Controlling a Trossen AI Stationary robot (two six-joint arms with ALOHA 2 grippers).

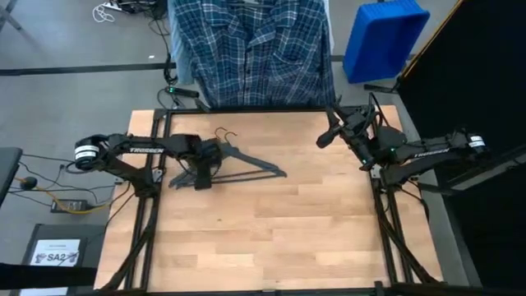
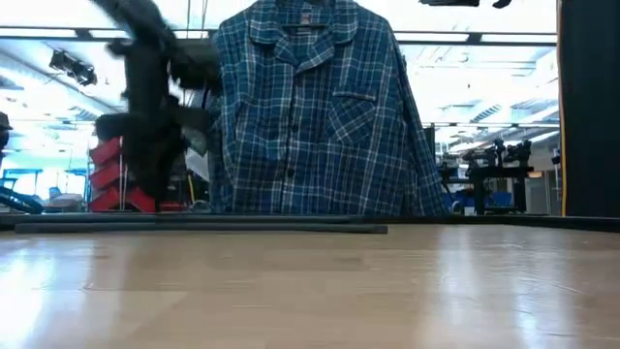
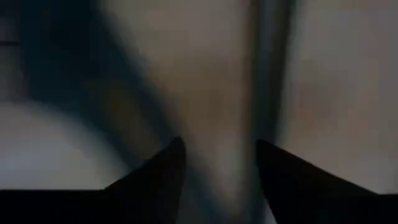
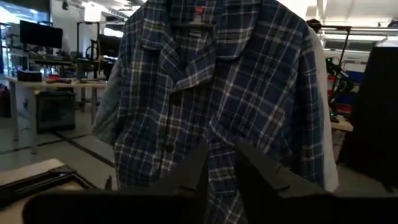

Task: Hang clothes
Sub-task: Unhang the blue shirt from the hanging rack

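Observation:
A dark blue plaid shirt (image 1: pixel 251 49) hangs buttoned and upright beyond the table's far edge; it fills the low view (image 2: pixel 310 107) and the right wrist view (image 4: pixel 217 81). A pale cloth edge (image 4: pixel 322 106) shows behind it. Dark grey hangers (image 1: pixel 246 167) lie flat on the table's far left part. My left gripper (image 1: pixel 200 177) points down over their left end, open, with a blurred hanger bar (image 3: pixel 267 81) close by one finger. My right gripper (image 1: pixel 323 140) hovers at the far right, narrowly open, holding nothing, and points at the shirt. My left gripper points down onto the hangers' left end, its fingers (image 3: pixel 168 171) spread. The wrist view is blurred, so I cannot tell whether a finger touches the hanger bar.
A blue bin (image 1: pixel 385 37) stands on the floor beyond the far right corner. A dark panel (image 1: pixel 485 74) rises to the right of the table. The wooden tabletop (image 1: pixel 271 230) lies bare from its middle to the near edge.

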